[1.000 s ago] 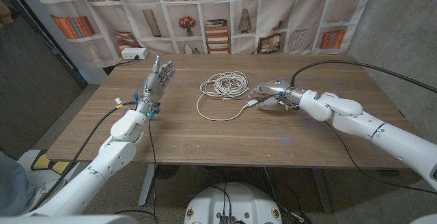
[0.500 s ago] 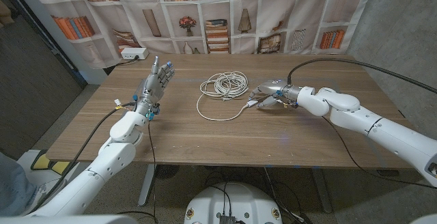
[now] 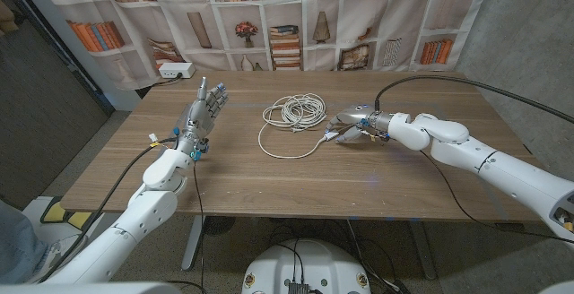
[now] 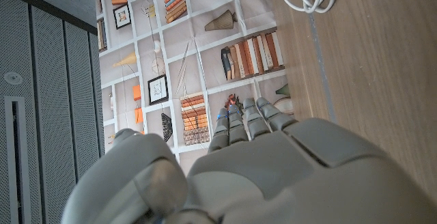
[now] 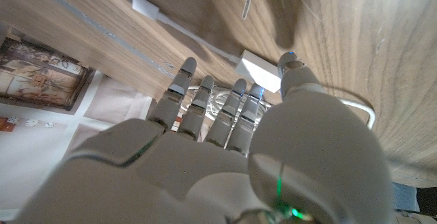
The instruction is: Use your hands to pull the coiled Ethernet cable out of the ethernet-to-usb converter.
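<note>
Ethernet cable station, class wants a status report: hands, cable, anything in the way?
Left robot hand open, fingers forward, away from cable. Right robot hand over the white converter, grip unclear. Coiled Ethernet cable on table, apparently plugged in. Nothing in the way.

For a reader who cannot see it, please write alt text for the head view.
The right hand reaches to the white converter at one end of the coiled Ethernet cable on a wooden table. The left hand stands apart from the cable, fingers forward, holding nothing.
</note>
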Robot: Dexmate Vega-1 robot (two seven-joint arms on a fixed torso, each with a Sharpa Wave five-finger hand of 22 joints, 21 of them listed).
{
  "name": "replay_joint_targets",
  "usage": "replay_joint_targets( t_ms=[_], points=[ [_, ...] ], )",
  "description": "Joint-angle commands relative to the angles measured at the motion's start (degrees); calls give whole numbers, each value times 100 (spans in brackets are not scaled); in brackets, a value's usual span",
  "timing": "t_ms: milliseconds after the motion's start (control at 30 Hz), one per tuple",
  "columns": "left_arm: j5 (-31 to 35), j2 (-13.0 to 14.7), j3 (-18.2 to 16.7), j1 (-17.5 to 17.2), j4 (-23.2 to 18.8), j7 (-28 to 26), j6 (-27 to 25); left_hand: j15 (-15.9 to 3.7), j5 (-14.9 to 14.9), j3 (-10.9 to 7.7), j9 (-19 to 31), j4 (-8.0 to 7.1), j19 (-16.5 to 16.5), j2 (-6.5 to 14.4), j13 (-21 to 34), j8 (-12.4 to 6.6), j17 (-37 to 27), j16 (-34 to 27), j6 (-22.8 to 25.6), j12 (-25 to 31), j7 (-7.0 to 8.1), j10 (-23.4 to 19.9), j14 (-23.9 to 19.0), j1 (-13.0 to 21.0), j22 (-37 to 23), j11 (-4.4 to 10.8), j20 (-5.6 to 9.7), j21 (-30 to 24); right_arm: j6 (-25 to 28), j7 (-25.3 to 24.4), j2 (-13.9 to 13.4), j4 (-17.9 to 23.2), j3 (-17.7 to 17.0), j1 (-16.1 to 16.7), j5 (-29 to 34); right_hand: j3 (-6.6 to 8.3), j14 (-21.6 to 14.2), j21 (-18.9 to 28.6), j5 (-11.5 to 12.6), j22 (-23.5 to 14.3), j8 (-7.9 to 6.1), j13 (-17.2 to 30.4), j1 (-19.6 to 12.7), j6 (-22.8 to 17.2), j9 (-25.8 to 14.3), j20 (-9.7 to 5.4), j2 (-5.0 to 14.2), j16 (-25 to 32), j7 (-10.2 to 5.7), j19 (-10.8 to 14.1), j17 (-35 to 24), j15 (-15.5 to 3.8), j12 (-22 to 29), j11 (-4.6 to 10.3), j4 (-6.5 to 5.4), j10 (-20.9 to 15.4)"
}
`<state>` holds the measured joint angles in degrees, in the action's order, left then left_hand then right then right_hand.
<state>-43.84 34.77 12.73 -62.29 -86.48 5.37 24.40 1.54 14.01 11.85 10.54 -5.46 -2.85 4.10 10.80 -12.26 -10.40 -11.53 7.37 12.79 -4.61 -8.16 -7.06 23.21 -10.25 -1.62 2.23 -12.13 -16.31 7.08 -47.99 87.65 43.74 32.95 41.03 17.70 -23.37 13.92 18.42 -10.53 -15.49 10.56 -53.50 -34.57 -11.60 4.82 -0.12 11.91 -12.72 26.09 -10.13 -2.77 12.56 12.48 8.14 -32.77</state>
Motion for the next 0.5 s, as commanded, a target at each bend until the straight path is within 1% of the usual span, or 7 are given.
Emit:
replay_joint_targets(
  t_ms=[33, 167, 367, 433, 500],
  points=[
    [-41, -12, -41, -80, -42, 12, 58, -7, 37, 29, 11, 10, -31, 12, 13, 5, -17, 21, 50, -15, 21, -60, -38, 24, -16, -8, -54, 9, -149, -41, 151, -242, 145, -157, 54, -18, -60, -1, 39, -19, -24, 20, -40, -70, -7, -3, -2, 15, -12, 76, -17, -670, 27, 6, -28, -47],
    [-34, -5, -56, -119, -76, -13, 68, -2, 37, 32, 11, 9, -29, 14, 13, 7, -17, 22, 51, -17, 20, -63, -40, 25, -16, -4, -56, 10, -259, -212, 201, -389, 247, -252, 249, -27, -124, 4, 45, -20, -27, 18, -45, -101, -5, -22, -4, 24, -13, 111, -18, -687, 21, 6, -31, -76],
    [-9, 8, -73, -151, -120, -54, 74, -6, 36, 38, 11, 8, -30, 18, 14, 11, -17, 25, 59, -23, 17, -66, -44, 26, -16, 3, -58, 11, -382, -290, 243, -573, 335, -380, 335, -45, -280, 21, 59, -23, -40, 19, -56, -192, -2, -88, 0, 42, -12, 207, -19, -714, 22, 6, -38, -177],
    [-24, 4, -73, -151, -121, -43, 70, -8, 36, 41, 12, 7, -30, 19, 14, 10, -17, 26, 67, -28, 13, -62, -46, 26, -16, 2, -57, 12, -411, -348, 248, -613, 352, -399, 361, -47, -343, 20, 65, -24, -49, 22, -66, -240, -2, -111, 13, 45, -12, 229, -20, -732, 33, 5, -42, -255],
    [-25, 1, -66, -146, -121, -41, 60, -9, 36, 42, 12, 7, -30, 20, 14, 11, -17, 27, 68, -28, 15, -64, -47, 27, -16, -5, -57, 12, -473, -471, 264, -689, 370, -415, 383, -59, -441, 1, 76, -24, -93, 29, -110, -428, -3, -183, 25, 9, -11, 264, -10, -784, 73, 6, -35, -523]
  ],
)
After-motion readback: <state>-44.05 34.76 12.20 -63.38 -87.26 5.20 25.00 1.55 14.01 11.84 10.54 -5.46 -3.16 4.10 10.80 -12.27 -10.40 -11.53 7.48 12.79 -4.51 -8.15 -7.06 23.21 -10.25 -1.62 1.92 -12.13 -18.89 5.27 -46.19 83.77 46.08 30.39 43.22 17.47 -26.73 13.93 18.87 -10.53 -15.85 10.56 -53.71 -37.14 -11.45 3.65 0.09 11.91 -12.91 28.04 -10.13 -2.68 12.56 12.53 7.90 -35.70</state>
